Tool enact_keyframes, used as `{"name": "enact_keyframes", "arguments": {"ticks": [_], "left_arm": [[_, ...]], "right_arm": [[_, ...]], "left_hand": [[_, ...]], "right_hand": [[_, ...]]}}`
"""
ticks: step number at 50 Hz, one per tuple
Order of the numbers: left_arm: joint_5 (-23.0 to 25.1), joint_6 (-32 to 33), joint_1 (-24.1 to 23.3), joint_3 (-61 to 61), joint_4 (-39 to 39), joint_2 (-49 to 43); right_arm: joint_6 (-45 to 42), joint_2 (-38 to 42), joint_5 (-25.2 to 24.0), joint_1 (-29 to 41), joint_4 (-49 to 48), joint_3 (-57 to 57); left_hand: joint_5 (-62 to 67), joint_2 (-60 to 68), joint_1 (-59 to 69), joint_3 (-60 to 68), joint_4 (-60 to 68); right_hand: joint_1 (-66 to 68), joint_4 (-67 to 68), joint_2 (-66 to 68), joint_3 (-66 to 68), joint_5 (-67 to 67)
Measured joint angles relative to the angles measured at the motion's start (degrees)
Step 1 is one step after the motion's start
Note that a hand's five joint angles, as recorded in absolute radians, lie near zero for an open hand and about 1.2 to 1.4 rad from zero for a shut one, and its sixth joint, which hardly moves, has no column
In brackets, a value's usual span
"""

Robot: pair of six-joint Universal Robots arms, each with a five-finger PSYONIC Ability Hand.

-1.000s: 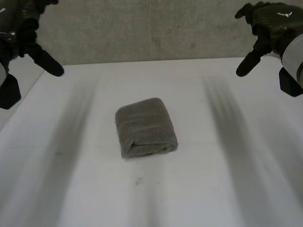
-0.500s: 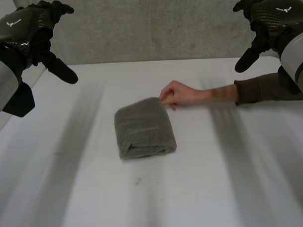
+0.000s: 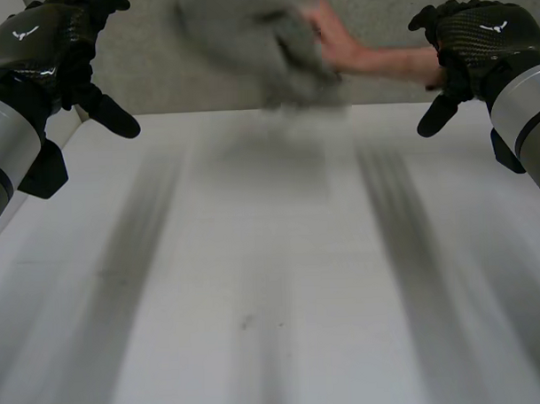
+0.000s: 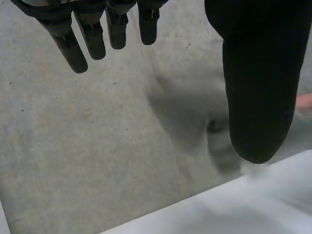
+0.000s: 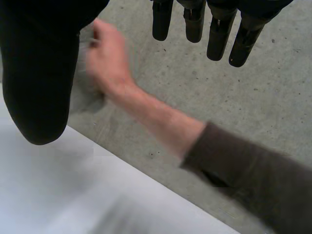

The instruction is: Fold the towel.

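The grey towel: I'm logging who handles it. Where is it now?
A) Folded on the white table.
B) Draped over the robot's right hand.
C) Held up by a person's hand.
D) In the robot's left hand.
C: the grey towel hangs from a person's hand above the white table's far edge; the left hand and right hand are open and empty.

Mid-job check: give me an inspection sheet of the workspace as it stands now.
Surface: white table, one small dark speck near its front.
Job's things: grey towel off the table, held in the air above its far edge by a person's hand; blurred, fold cannot be told.
Clutter: nothing seen.
Hands: left hand and right hand raised, fingers relaxed, holding nothing.
Cables: nothing seen.
Surroundings: grey concrete beyond the table; the person's forearm, brown-sleeved, reaches in beside the right hand.
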Motion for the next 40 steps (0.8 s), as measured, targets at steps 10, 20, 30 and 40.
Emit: {"name": "enact_keyframes", "arguments": {"ticks": [10,20,30,40], "left_arm": [[0.0,0.1,0.1,0.0,0.3,0.0],[0.0,0.1,0.1,-0.1,0.3,0.1],[0.0,0.1,0.1,-0.1,0.4,0.1],[-0.1,0.1,0.1,-0.1,0.4,0.2]], "right_arm": [[-1.2,0.1,0.0,-0.1,0.0,0.0],[-1.3,0.1,-0.1,-0.1,-0.2,0.3],[-1.3,0.1,-0.1,0.0,-0.3,0.4],[-1.4,0.1,-0.2,0.0,-0.4,0.7]], "left_hand": [[0.0,0.0,0.0,0.0,0.0],[0.0,0.0,0.0,0.0,0.0],[0.0,0.0,0.0,0.0,0.0],[0.0,0.0,0.0,0.0,0.0]], "right_hand": [[0.0,0.0,0.0,0.0,0.0],[0.0,0.0,0.0,0.0,0.0],[0.0,0.0,0.0,0.0,0.0],[0.0,0.0,0.0,0.0,0.0]]}}
